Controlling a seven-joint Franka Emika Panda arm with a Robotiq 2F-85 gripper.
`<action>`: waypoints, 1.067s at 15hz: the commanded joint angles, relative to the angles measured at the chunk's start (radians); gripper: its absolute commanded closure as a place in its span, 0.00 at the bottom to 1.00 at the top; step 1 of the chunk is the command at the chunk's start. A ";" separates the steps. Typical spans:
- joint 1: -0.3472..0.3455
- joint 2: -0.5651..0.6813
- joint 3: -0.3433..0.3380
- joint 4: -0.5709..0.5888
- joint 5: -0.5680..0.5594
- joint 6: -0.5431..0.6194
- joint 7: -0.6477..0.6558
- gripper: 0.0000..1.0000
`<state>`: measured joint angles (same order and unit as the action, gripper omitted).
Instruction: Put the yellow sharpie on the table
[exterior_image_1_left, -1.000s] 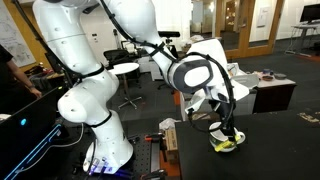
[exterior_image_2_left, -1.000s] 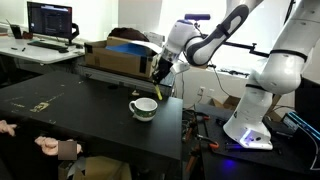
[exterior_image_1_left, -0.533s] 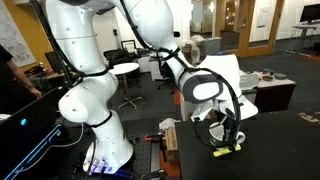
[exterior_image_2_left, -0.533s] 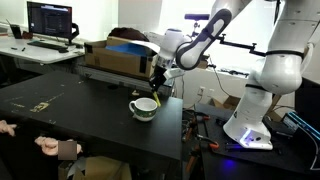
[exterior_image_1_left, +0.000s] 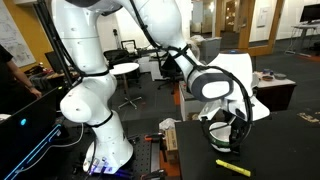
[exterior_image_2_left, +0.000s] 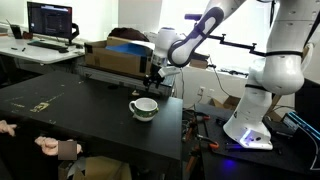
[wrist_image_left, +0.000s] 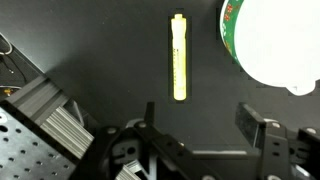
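Observation:
The yellow sharpie (wrist_image_left: 179, 57) lies flat on the dark table (wrist_image_left: 90, 50), just beside the white mug (wrist_image_left: 275, 40) with its green-patterned rim. An exterior view shows the sharpie (exterior_image_1_left: 233, 167) resting on the tabletop near the front edge, below my gripper (exterior_image_1_left: 228, 135). In the wrist view my gripper (wrist_image_left: 203, 125) is open, with nothing between its fingers, and it hangs above the sharpie without touching it. In the exterior view from the table's far side, the gripper (exterior_image_2_left: 152, 80) hovers above and behind the mug (exterior_image_2_left: 144, 107); the sharpie is not discernible there.
A cardboard box (exterior_image_2_left: 115, 55) stands at the back of the table. A person's hand (exterior_image_2_left: 55, 147) rests at the near edge. A monitor (exterior_image_2_left: 50, 18) sits on a desk behind. The table's edge and a perforated metal base (wrist_image_left: 40, 130) lie beside the sharpie.
My gripper opened and let go of the yellow sharpie, which now lies on the table beside the mug. The gripper has moved down a little.

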<state>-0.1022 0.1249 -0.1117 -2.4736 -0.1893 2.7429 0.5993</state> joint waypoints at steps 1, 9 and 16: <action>0.041 -0.054 -0.044 -0.009 -0.040 -0.042 0.052 0.00; 0.050 -0.192 -0.005 -0.099 -0.114 0.000 0.057 0.00; 0.058 -0.333 0.085 -0.198 -0.030 0.020 -0.133 0.00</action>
<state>-0.0513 -0.1201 -0.0523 -2.6043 -0.2754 2.7431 0.5797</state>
